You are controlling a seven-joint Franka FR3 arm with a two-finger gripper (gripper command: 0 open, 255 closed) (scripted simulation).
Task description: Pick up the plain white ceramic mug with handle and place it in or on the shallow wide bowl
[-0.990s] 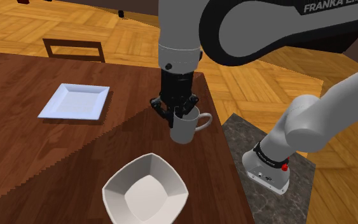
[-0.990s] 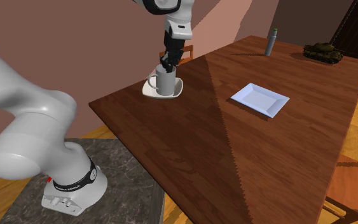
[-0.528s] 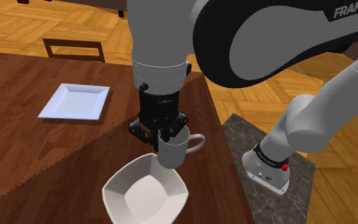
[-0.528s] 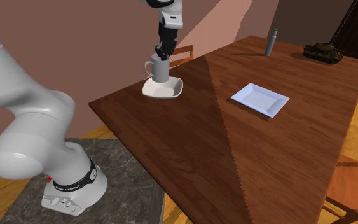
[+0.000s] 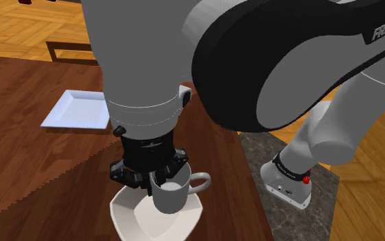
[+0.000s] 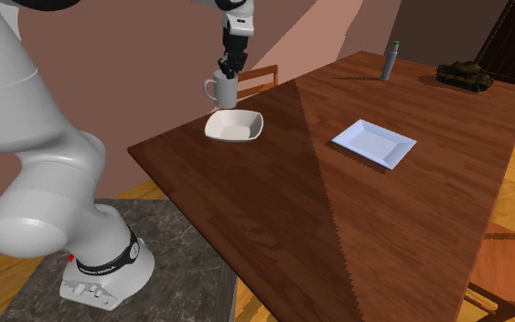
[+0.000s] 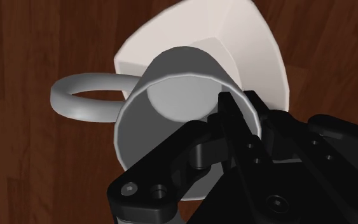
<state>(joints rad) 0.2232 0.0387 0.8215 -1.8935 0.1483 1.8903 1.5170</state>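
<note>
Gripper (image 5: 154, 181) clamped on the white mug (image 5: 170, 198), which we see raised above the bowl (image 5: 124, 213); pickup is done, and we judge that lowering and release remain.

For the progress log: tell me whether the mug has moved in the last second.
Yes. In the shoulder view the mug has come toward the camera, from beyond the bowl to over it.

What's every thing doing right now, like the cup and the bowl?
White handled mug: upright, empty, held in the air above the bowl.
All-black gripper: shut on the mug's rim.
White shallow bowl: on the brown table, empty.
White square plate: flat, empty.
Grey bottle: standing upright.
</note>
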